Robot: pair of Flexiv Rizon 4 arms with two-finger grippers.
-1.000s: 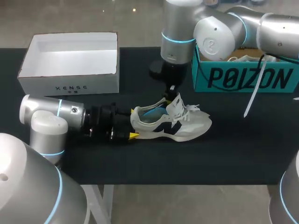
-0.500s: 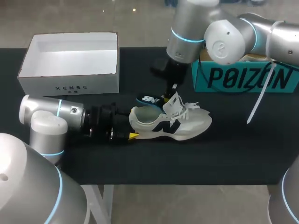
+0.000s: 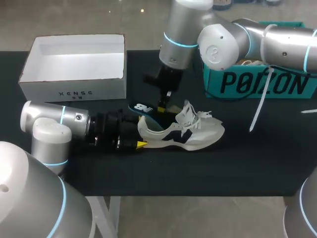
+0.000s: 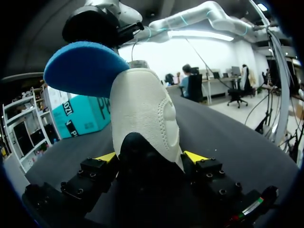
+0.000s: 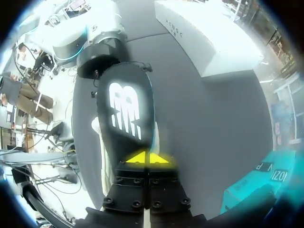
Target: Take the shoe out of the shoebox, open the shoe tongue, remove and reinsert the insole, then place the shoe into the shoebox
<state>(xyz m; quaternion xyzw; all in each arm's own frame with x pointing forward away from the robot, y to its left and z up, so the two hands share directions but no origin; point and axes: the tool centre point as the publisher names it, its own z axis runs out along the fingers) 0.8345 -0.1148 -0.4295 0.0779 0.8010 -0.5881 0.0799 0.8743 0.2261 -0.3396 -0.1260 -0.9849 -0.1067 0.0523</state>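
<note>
A white and navy shoe stands upright on the black table, heel toward my left arm. My left gripper is shut on its heel; in the left wrist view both yellow tips press the cream heel from either side of the gripper. My right gripper hangs above the shoe's opening, shut on the dark insole near its middle. The insole, with its white logo, sticks out ahead of the right gripper. Its blue underside shows above the heel.
An open white shoebox stands at the back left. At the back right, behind my right arm, stands a teal box. A white tag or strap hangs down in front of the teal box.
My right gripper has drawn the insole partly out of the shoe and carried it left, over the heel. The shoe and my left arm have stayed put.
</note>
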